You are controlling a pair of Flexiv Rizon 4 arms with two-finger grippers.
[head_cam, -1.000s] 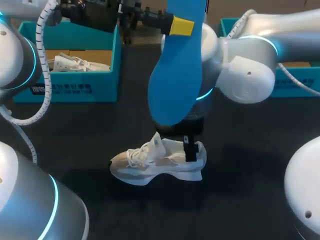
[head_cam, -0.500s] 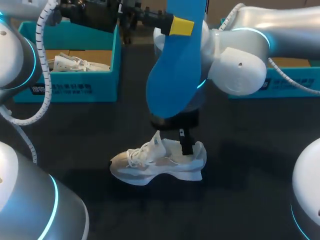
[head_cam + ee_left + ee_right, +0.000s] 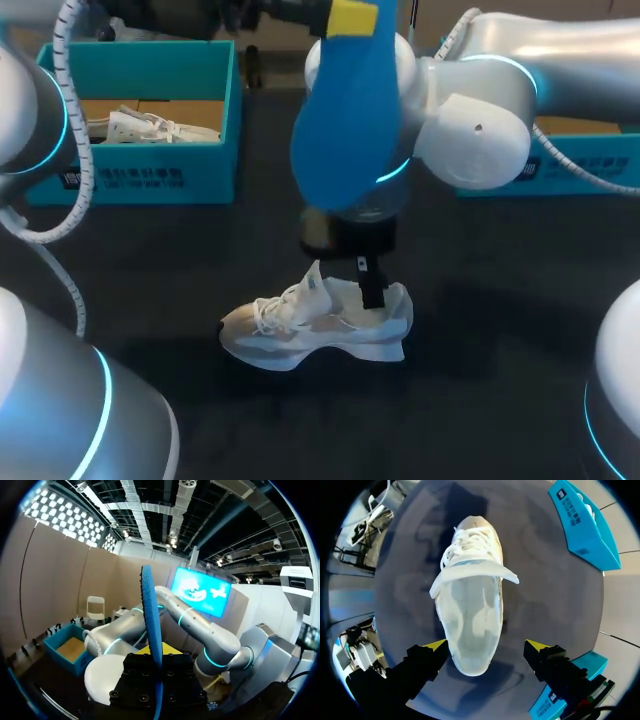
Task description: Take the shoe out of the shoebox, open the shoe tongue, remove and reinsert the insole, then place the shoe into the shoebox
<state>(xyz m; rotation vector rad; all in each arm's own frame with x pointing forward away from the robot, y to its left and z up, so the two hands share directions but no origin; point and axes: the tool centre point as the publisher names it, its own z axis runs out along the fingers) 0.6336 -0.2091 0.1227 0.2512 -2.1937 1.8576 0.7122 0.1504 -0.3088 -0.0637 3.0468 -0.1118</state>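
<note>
A teal shoebox (image 3: 150, 160) stands in the upper left of the frame. Just right of it, at upper centre, the left claw (image 3: 350, 20) is clamped on the blue insole (image 3: 345, 120), which hangs down broad end lowest. In the left wrist view the insole shows edge-on, rising straight from between the fingers.

The insole is probably light, thin and floppy. Held by one end it may sway, so the free end should lead into the shoe's mouth.

Below the insole, at lower centre, the white sneaker (image 3: 300, 335) sits upright on the dark table (image 3: 480, 400), toe toward the left, tongue (image 3: 475, 575) folded forward. It looks light and soft-walled, with a stiffer heel, which is the sound place to steady it.

The right claw (image 3: 487, 647) hangs over that heel. Its yellow tips are apart, one just beside the heel and the other clear of it.

A second teal box (image 3: 590, 165) lies at the right edge.

Since a second ago the insole has risen a little and the right arm has drawn toward the centre, its claw no higher. The sneaker has not shifted.
</note>
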